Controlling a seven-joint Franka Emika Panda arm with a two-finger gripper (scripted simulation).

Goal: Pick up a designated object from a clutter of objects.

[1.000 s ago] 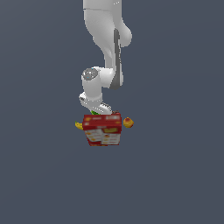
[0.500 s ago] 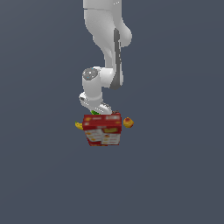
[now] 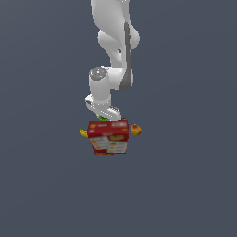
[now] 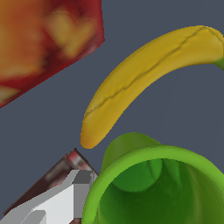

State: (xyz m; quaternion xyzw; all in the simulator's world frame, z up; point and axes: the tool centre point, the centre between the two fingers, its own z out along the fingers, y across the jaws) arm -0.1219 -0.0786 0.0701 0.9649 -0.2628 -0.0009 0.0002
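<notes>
Arm [image 3: 113, 41] bent down, wrist low, one pincer finger [image 4: 57, 201] visible; opening unclear.

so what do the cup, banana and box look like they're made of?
Cup: plain green, smooth, soft sheen along the rim; reads as moulded plastic, though a render leaves that open.
Banana: matte yellow peel with a dark seam line, real-fruit texture.
Box: flat red faces with printed white and yellow panels, sharp edges; likely printed cardboard.
</notes>
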